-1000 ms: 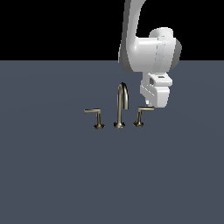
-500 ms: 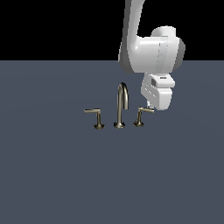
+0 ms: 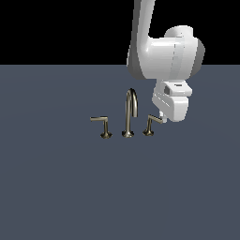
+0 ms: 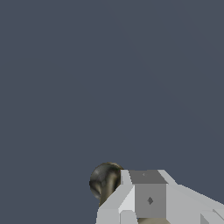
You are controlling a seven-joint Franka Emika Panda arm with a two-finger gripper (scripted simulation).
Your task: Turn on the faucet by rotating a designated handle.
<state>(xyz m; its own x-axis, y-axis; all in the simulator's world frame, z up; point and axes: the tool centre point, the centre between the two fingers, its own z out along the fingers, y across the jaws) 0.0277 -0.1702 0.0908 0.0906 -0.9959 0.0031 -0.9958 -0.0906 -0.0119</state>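
Observation:
The faucet's arched spout (image 3: 131,111) stands in the middle of the grey floor, with a lever on each side. The handle (image 3: 151,123), with the shorter bar on a leaning stem, is on the exterior view's right of the spout. My gripper (image 3: 162,115) hangs at the outer end of that bar and seems to touch its tip. The fingers (image 4: 148,192) look closed together with nothing between them. In the wrist view a round brass part of the handle (image 4: 104,180) shows right beside the fingers. The spout is out of the wrist view.
The other lever (image 3: 103,124), with the longer bar and upright stem, stands on the exterior view's left of the spout. The flat dark grey floor (image 3: 120,187) lies all around the faucet. The white arm (image 3: 166,51) rises above the handle.
My gripper has come down a little toward the outer end of the handle's bar. The spout and the other lever have not moved.

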